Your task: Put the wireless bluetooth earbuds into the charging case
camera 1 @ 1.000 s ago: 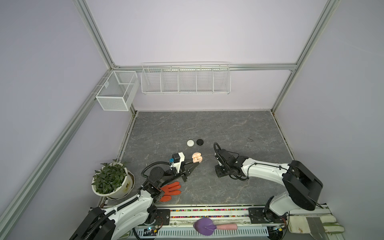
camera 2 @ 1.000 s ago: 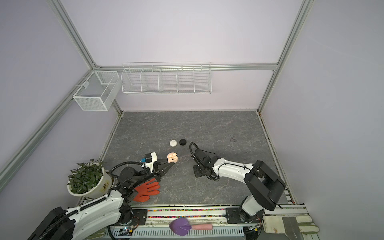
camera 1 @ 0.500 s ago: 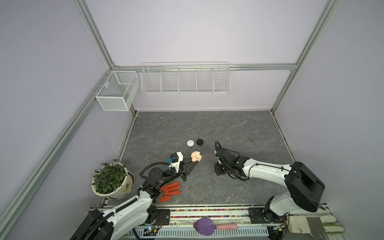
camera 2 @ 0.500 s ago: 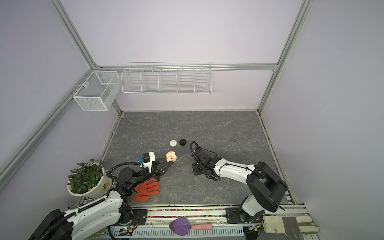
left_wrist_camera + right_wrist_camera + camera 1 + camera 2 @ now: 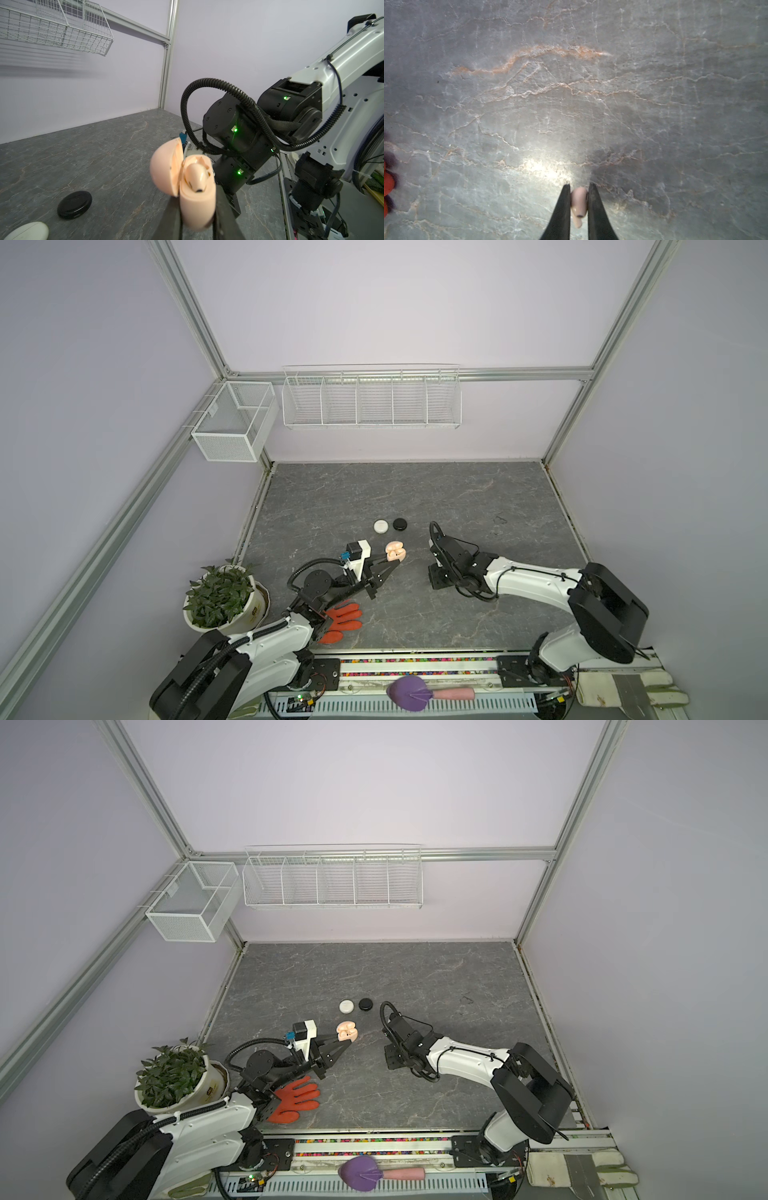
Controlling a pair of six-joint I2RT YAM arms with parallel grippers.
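R tool (image 5: 579,185) was clamped on a pink earbud (image 5: 578,201) over the bench (image 5: 571,93). L tool (image 5: 194,192) gripped the open pink case (image 5: 197,212), w/ one bud (image 5: 196,174) already seated. Step: bringing the 2nd bud over. Next move prob. needs its stem lined up w/ the empty slot. Beyond lay the white puck (image 5: 380,526) and black puck (image 5: 400,524).

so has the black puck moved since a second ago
no: the black puck sits right beside the white puck, same gap as before
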